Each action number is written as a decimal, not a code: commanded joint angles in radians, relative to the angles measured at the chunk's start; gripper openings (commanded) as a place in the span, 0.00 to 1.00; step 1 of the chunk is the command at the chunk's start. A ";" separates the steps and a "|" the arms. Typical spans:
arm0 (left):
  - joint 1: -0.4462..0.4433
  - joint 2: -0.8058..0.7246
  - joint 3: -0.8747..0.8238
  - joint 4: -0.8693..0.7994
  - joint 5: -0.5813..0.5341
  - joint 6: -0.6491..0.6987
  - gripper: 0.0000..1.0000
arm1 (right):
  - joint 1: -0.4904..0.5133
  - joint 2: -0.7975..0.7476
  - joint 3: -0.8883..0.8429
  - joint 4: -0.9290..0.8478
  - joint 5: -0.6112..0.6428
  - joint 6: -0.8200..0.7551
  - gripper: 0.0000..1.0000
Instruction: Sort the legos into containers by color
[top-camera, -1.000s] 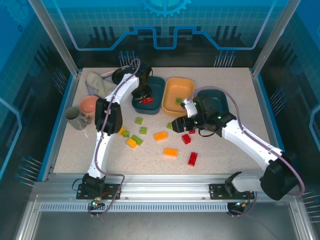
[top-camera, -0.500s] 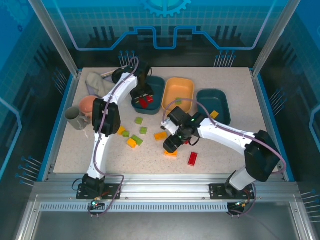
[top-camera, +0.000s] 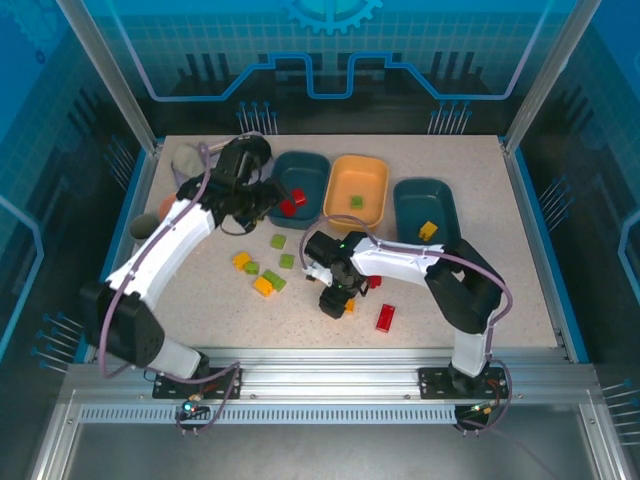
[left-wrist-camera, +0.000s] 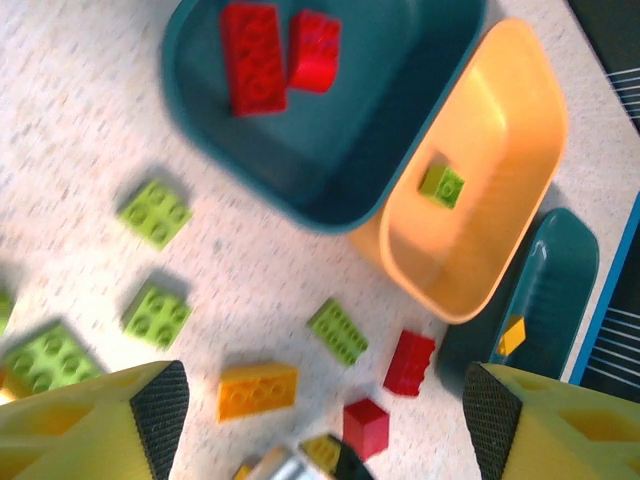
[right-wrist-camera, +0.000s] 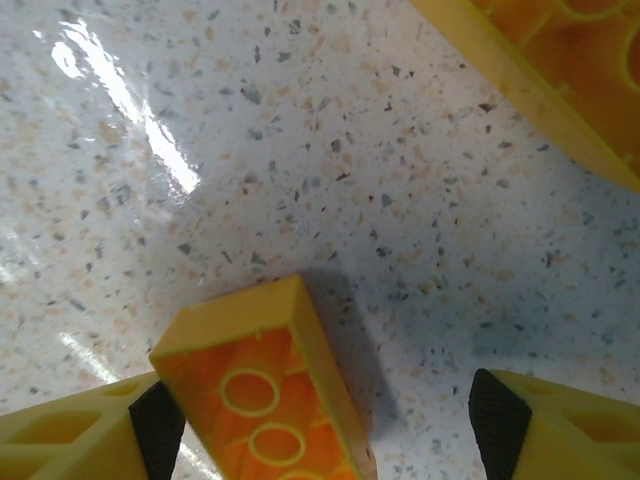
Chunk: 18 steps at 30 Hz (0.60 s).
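Three tubs stand at the back: a left teal tub (top-camera: 312, 172) holding two red bricks (left-wrist-camera: 265, 60), a yellow-orange tub (top-camera: 360, 180) with one green brick (left-wrist-camera: 441, 185), and a right teal tub (top-camera: 425, 200) with a yellow brick (top-camera: 428, 230). My left gripper (top-camera: 258, 200) hangs open just left of the left teal tub, holding nothing. My right gripper (right-wrist-camera: 328, 425) is open and low over the table. An overturned orange brick (right-wrist-camera: 260, 400) lies between its fingers, against the left pad (right-wrist-camera: 155, 430). Green (left-wrist-camera: 155, 212), orange (left-wrist-camera: 258, 389) and red (left-wrist-camera: 410, 362) bricks lie loose mid-table.
A second orange brick (right-wrist-camera: 560, 70) lies close beyond the right gripper. A red brick (top-camera: 385, 317) sits nearer the front edge. At the far left are a grey cloth (top-camera: 190, 160), a pink bowl (top-camera: 165, 208) and a grey mug (top-camera: 142, 226).
The left gripper has pulled back left from over the left teal tub, leaving a red brick inside. The right gripper has swung left and down from beside the yellow tub onto the orange brick.
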 joint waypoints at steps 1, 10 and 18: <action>-0.015 -0.110 -0.105 0.026 0.046 -0.049 0.77 | 0.025 0.034 0.029 -0.039 0.029 0.024 0.74; -0.077 -0.302 -0.309 -0.012 0.059 -0.022 0.77 | 0.032 0.074 0.009 -0.022 0.055 0.057 0.50; -0.184 -0.332 -0.421 0.094 0.094 0.049 0.76 | 0.004 -0.049 0.011 -0.008 0.122 0.129 0.20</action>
